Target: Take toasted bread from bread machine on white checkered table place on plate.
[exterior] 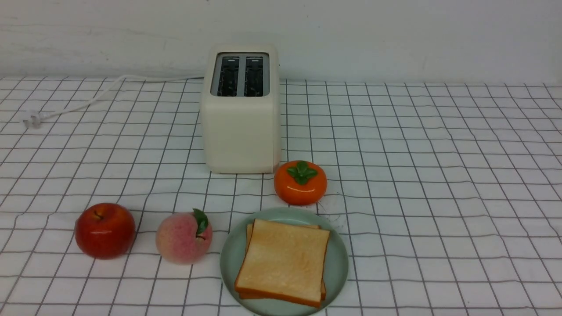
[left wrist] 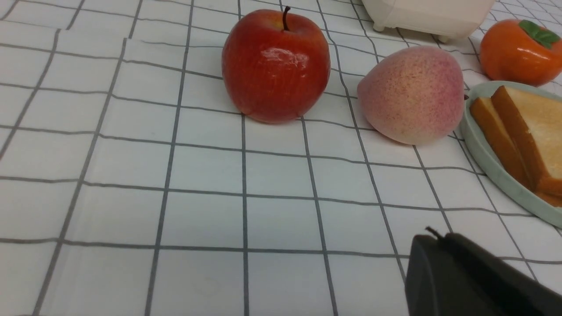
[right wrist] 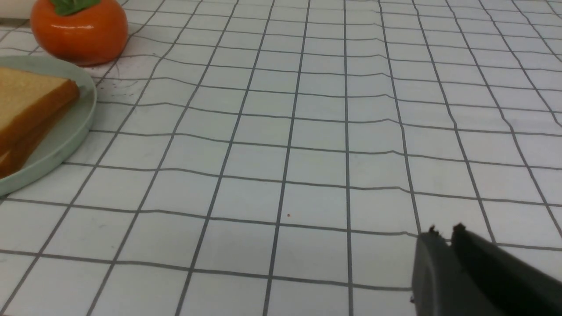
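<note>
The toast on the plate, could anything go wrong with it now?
Maybe. The two slices of toast are stacked unevenly on the plate, so a bump might slide the top one off. The peach and the persimmon sit close to the plate's rim, so they might get knocked and roll.

table (exterior: 439, 175): wrinkled cloth | plate (exterior: 338, 267): matt | apple (exterior: 104, 230): shiny | peach (exterior: 183, 237): matt

Golden-tan toasted bread (exterior: 283, 262), mint-green plate (exterior: 338, 263), cream-white bread machine (exterior: 240, 127).
</note>
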Controlling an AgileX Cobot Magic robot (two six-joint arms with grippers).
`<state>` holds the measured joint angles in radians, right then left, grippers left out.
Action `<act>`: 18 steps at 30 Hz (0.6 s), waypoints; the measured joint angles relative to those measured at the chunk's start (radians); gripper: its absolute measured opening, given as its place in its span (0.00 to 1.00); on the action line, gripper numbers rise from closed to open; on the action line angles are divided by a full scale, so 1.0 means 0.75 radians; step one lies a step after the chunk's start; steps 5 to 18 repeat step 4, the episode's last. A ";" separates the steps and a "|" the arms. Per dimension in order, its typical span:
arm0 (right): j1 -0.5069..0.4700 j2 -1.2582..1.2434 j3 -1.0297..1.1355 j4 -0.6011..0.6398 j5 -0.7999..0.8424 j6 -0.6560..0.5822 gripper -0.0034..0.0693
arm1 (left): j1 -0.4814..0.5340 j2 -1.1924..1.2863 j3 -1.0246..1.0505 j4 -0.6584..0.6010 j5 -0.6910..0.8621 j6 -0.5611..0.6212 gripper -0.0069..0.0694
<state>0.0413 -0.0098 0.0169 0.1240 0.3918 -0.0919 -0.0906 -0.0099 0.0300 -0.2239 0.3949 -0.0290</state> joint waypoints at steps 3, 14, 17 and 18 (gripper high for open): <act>0.000 0.000 0.000 0.000 0.000 0.000 0.13 | 0.000 0.000 0.000 0.000 0.000 0.000 0.08; 0.000 0.000 0.000 0.001 0.000 0.000 0.13 | 0.000 0.000 0.000 0.000 0.000 0.000 0.08; 0.000 0.000 0.000 0.001 0.000 0.000 0.13 | 0.000 0.000 0.000 0.000 0.000 0.000 0.08; 0.000 0.000 0.000 0.001 0.000 0.000 0.13 | 0.000 0.000 0.000 0.000 0.000 0.000 0.08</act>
